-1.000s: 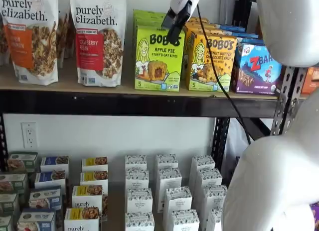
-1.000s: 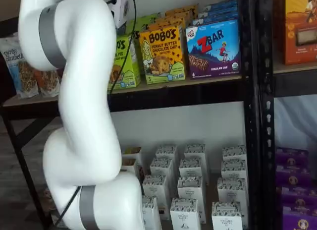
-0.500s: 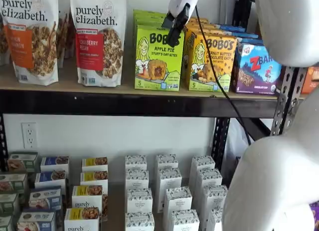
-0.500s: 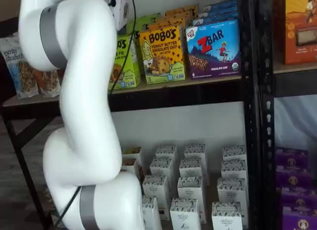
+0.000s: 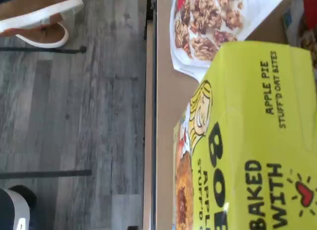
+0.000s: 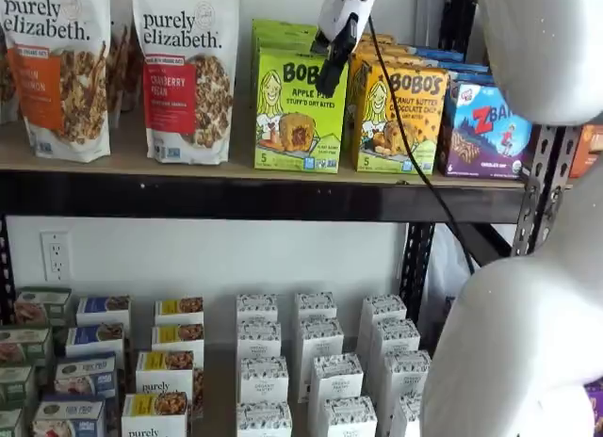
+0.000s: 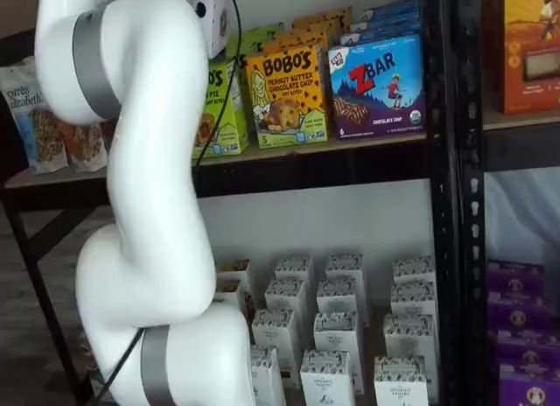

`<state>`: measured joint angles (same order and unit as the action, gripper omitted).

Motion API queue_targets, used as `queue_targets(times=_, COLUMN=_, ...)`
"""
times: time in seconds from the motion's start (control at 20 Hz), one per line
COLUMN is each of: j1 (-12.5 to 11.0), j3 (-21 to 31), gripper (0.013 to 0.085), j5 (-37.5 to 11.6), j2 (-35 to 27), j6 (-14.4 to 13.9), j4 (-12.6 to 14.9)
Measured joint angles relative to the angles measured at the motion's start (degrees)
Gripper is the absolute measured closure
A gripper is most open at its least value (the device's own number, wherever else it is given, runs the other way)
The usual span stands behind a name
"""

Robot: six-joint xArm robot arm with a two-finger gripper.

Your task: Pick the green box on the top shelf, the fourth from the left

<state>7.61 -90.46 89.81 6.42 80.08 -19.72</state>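
1. The green box (image 6: 299,112) stood upright on the top shelf (image 6: 236,197), a little right of centre in the upper part of a shelf view, its "Apple Pie" front facing out. In the wrist view the same box (image 5: 257,141) filled the lower right of the frame, turned on its side.
2. In a shelf view the white arm hid most of the box, leaving only a strip of it (image 7: 219,108) in the upper middle.
3. The gripper (image 6: 328,65) hung from the top edge, its black fingers in front of the box's upper right corner. They showed side-on, so the frames gave no clear gap; the jaws stood at their widest and nothing was seen between them. Whether they touched the carton could not be told.
4. A black cable (image 6: 405,136) ran down from the gripper across the yellow-orange Bobo's box (image 6: 400,117), which stood just right of the green one.
5. Further right stood a blue ZBar box (image 6: 485,131).
6. Left of the green box stood two Purely Elizabeth granola bags (image 6: 186,70), near it but apart.
7. On the lower shelf, rows of small white cartons (image 6: 320,362) filled the bottom of the frame.
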Motion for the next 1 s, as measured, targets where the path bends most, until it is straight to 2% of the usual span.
queue_targets(times=0.45, j1=0.0, j3=0.6, gripper=0.0130, j5=-0.6, j2=0.1, j6=0.2, j4=-0.3)
queue_targets(times=0.55, j1=-0.1, j3=0.7, gripper=0.0210, j5=-0.6, j2=0.1, j6=0.2, j4=-0.7)
queue_targets(times=0.6, j1=-0.2, j3=0.7, gripper=0.0210, j5=-0.7, j2=0.1, j6=0.3, j4=-0.8)
queue_targets(times=0.75, j1=-0.2, j3=0.7, gripper=0.0330, j5=-0.6, j2=0.2, j6=0.3, j4=-1.2)
queue_targets(times=0.8, j1=-0.3, j3=0.7, gripper=0.0330, j5=-0.6, j2=0.2, j6=0.3, j4=-1.3)
queue_targets(times=0.85, j1=-0.3, j3=0.6, gripper=0.0370, j5=-0.6, j2=0.2, j6=0.4, j4=-1.4)
queue_targets(times=1.0, j1=-0.3, j3=0.7, gripper=0.0370, j5=-0.7, j2=0.3, j6=0.3, j4=-1.2)
